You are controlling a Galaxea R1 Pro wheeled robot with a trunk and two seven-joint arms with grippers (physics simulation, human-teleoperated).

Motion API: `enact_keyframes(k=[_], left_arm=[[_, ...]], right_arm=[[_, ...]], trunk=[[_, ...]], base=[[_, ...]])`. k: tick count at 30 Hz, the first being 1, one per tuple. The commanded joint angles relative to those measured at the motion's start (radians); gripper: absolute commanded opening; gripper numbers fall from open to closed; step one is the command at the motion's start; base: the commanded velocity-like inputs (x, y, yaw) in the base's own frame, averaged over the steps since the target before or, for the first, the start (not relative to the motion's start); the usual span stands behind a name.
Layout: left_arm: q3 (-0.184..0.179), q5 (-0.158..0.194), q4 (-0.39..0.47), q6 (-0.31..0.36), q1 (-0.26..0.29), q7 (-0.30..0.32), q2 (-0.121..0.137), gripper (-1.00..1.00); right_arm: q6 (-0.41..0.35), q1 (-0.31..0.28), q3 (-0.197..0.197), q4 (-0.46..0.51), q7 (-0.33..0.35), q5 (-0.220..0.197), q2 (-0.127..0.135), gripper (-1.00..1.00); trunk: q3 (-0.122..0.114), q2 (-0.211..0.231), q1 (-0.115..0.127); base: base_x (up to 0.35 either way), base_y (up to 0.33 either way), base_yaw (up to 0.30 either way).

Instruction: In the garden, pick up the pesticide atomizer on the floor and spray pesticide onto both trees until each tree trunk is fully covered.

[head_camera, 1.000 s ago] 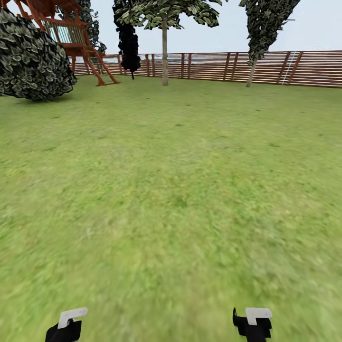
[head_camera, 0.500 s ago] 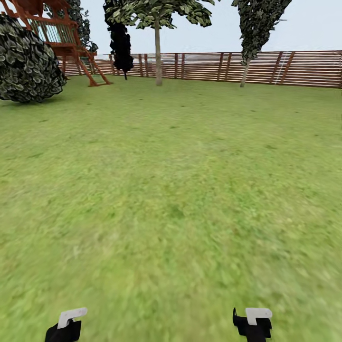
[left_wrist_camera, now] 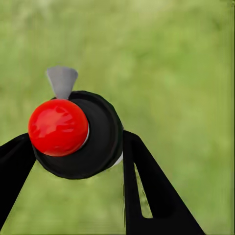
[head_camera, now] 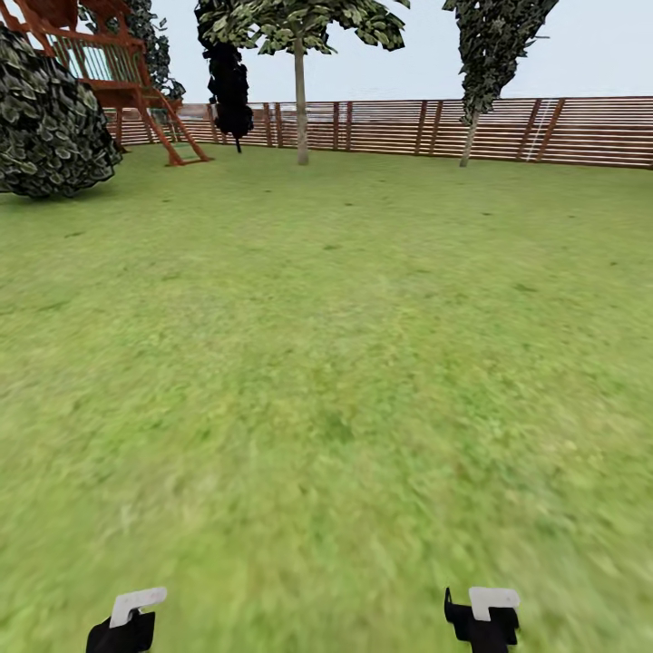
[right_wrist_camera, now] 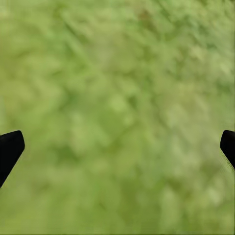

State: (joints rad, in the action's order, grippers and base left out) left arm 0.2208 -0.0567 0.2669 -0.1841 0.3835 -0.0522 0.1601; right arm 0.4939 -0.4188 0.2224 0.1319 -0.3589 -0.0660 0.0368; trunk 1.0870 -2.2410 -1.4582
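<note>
Held the pesticide atomizer (left_wrist_camera: 78,134) in the left gripper (left_wrist_camera: 73,166), clamped from either side by jaws shut only as far as its dark round body allowed, with the red knob and grey nozzle turned toward the left wrist camera and blurred grass beyond. Kept the right gripper (right_wrist_camera: 117,147) spread wide over the lawn (head_camera: 326,363), with nothing between its fingers. Carried both low at the near edge of the head view, left and right, well apart. Faced a long stretch of open green running to the brown slatted fence (head_camera: 580,131) at the far side. Made out two bare-trunked trees just in front of that fence, one upright at far centre-left (head_camera: 299,109), one leaning at far centre-right (head_camera: 469,136); could not tell for certain from so far off whether these were the pair to be treated. Noted a round dark bush (head_camera: 50,118) and a red-brown wooden play frame (head_camera: 118,73) at far left, and a black-leaved tree (head_camera: 227,82) beside them. Judged the pickup done, the spraying not yet begun, and the step in hand a crossing of the garden. Called next for driving on until one tree trunk stood near, then raising the left arm, turning the nozzle at the bark and working the spray up and down it.
</note>
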Motion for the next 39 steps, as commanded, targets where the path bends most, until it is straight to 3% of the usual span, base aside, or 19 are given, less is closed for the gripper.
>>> enact_keyframes(k=[1, 39], left_arm=[[0.0, 0.0, 0.0, 0.0, 0.0, 0.0, 0.0, -1.0], [0.0, 0.0, 0.0, 0.0, 0.0, 0.0, 0.001, -1.0]], right_arm=[[0.0, 0.0, 0.0, 0.0, 0.0, 0.0, 0.0, 1.0], [0.0, 0.0, 0.0, -0.001, 0.001, 0.0, 0.001, 1.0]], trunk=[[0.0, 0.0, 0.0], [0.0, 0.0, 0.0]], base=[[0.339, 0.0, 0.0], [0.339, 0.0, 0.0]])
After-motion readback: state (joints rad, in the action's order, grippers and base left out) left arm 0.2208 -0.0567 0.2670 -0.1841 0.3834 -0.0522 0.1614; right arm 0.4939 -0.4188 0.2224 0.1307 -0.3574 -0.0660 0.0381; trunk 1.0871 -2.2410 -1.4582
